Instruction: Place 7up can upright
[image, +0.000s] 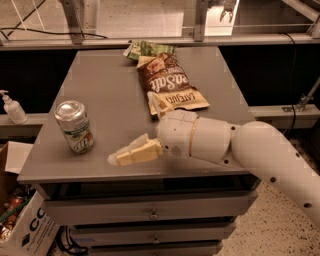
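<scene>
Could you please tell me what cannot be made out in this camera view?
Camera view:
Silver-and-green aluminium drink can, upright: label blurred.
Green packet: mostly hidden behind the brown-and-cream chip bag.
White arm: cut off by the right edge; its cream hand hangs right of the can, apart.
Cardboard box: cut by the lower-left corner.

— Where does the one camera stand?

— High, at the near side of the table (100, 85). It faces down and across the top toward the far rail (165, 41). The drawer fronts (150, 212) show beneath, so the tilt is steep, not vertical.

— How near?

— Near. The tabletop fills most of the view. The arm (260, 150) lies across the lower right. The tool (135, 130), fingers spread, sits just below centre, over the tabletop, behind its front edge.
</scene>
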